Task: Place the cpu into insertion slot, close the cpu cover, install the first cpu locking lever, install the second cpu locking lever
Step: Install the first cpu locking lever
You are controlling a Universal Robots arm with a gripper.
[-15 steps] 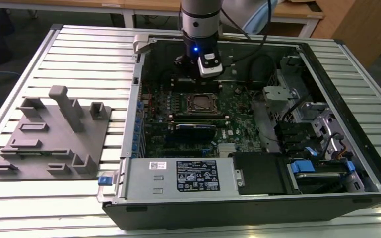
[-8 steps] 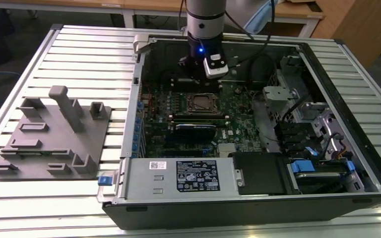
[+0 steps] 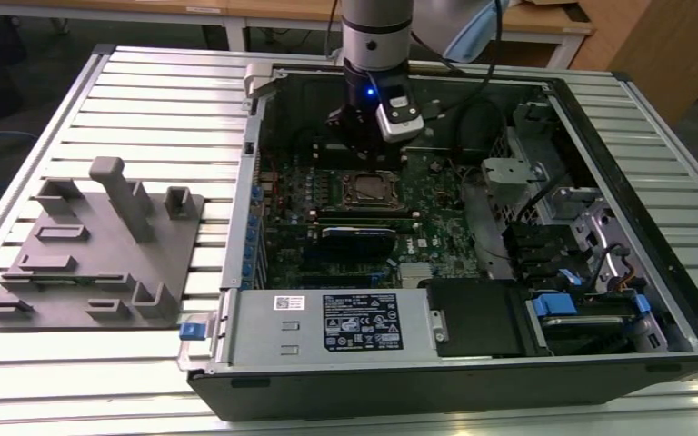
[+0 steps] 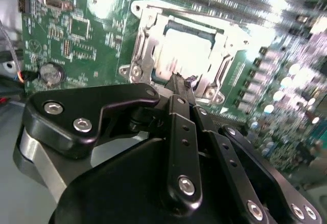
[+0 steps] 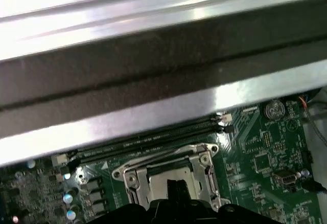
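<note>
The insertion slot [image 3: 373,189] sits in the middle of the green motherboard inside the open computer case. In both wrist views the silvery cpu cover [image 4: 145,45] [image 5: 204,165] lies flat over it. Through its window shows the bright metal top of the cpu [image 4: 186,55] [image 5: 166,172]. A thin wire lever [image 4: 225,68] runs along one side of the frame. My gripper [image 3: 366,147] [image 4: 183,82] hangs just above the socket's far edge, fingers together, nothing between them. Its dark tip [image 5: 176,185] points at the socket.
Long black memory slots [image 5: 153,139] and a black-and-blue module [image 3: 359,232] lie beside the socket. The case wall [image 5: 163,81] stands close by. A power supply [image 3: 324,322] and drive cage [image 3: 567,236] flank the board. A grey fixture plate [image 3: 94,245] rests on the table at the exterior view's left.
</note>
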